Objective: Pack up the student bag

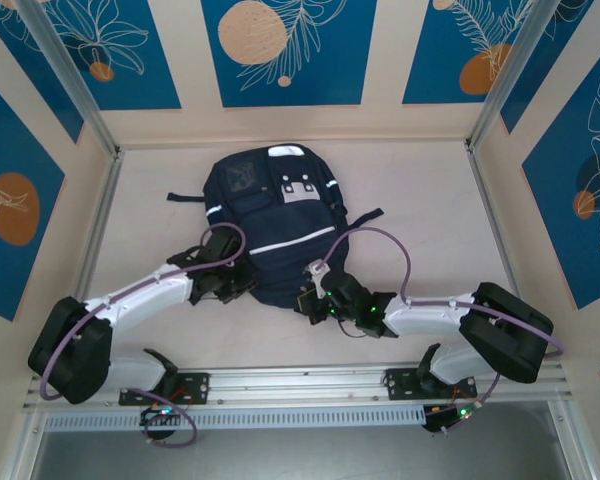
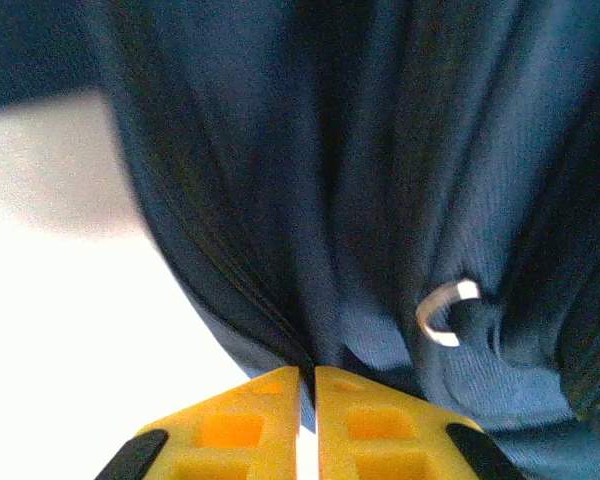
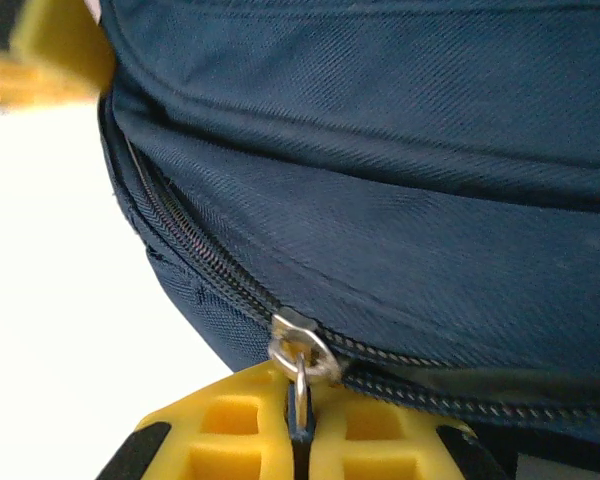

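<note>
The student bag [image 1: 270, 220], dark navy with white stripes and patches, lies flat in the middle of the table. My left gripper [image 1: 242, 283] is at its lower left edge, jaws shut on a fold of the bag's fabric [image 2: 325, 330] beside the seam; the yellow fingertips [image 2: 250, 420] nearly meet around it. A small metal ring [image 2: 445, 312] shows just to the right. My right gripper [image 1: 310, 298] is at the bag's lower right edge, shut on the zipper pull [image 3: 302, 390]. The silver slider [image 3: 302, 345] sits on the zip [image 3: 195, 250], right at my fingertips.
Dark straps trail out from the bag at the left [image 1: 185, 197] and right [image 1: 365, 217]. Aluminium posts [image 1: 105, 215] and cream-and-blue walls [image 1: 15, 200] close in the table on three sides. A metal rail [image 1: 300, 385] runs along the near edge.
</note>
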Robot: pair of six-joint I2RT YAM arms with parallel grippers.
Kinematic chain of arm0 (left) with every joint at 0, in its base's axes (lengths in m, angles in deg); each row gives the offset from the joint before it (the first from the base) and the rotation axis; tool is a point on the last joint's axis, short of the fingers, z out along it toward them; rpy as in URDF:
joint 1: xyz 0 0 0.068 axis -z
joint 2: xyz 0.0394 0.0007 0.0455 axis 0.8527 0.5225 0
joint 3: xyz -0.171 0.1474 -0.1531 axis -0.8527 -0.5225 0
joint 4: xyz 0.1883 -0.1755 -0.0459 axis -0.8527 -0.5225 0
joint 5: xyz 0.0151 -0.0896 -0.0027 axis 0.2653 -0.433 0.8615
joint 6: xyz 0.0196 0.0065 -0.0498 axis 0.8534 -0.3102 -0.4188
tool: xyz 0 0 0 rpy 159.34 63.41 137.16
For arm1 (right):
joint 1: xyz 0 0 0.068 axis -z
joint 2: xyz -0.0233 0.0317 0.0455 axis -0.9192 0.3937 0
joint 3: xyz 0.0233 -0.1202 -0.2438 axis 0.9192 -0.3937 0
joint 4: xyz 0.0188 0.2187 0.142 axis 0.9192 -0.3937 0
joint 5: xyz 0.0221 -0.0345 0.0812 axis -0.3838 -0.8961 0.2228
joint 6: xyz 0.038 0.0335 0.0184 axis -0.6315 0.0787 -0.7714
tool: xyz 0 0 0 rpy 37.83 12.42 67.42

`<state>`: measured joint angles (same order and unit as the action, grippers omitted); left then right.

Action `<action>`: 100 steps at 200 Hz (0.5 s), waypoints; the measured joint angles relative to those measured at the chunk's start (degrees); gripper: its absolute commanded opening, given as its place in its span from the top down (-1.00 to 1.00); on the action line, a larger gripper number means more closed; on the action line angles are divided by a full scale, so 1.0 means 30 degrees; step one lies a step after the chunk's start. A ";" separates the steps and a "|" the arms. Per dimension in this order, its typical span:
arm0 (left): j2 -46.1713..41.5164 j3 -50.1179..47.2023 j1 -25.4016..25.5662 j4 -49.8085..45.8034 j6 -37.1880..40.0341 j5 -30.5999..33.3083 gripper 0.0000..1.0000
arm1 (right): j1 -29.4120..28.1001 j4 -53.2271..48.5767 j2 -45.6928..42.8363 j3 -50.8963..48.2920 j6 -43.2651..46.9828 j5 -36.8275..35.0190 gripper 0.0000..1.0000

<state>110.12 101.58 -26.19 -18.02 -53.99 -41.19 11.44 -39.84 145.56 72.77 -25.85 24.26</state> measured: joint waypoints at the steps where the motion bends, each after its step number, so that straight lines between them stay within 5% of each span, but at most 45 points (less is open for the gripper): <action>1: -0.0015 0.0022 -0.0080 -0.0058 0.0051 0.0073 0.77 | -0.0015 -0.0036 0.0007 0.0022 0.0080 0.0015 1.00; 41: -0.0051 0.0998 -0.2594 -0.1661 0.1574 0.1392 0.67 | -0.0226 -0.0648 0.2084 0.2011 0.0947 0.0918 1.00; 100: -0.1639 0.1501 -0.4218 -0.2652 0.2069 0.0962 -0.22 | -0.1013 0.0255 0.7060 0.6630 -0.0138 0.2186 1.00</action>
<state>105.20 106.08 -38.84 -25.98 -47.78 -38.30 8.40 -39.08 166.74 92.66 -26.26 30.82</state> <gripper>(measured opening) 0.552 0.086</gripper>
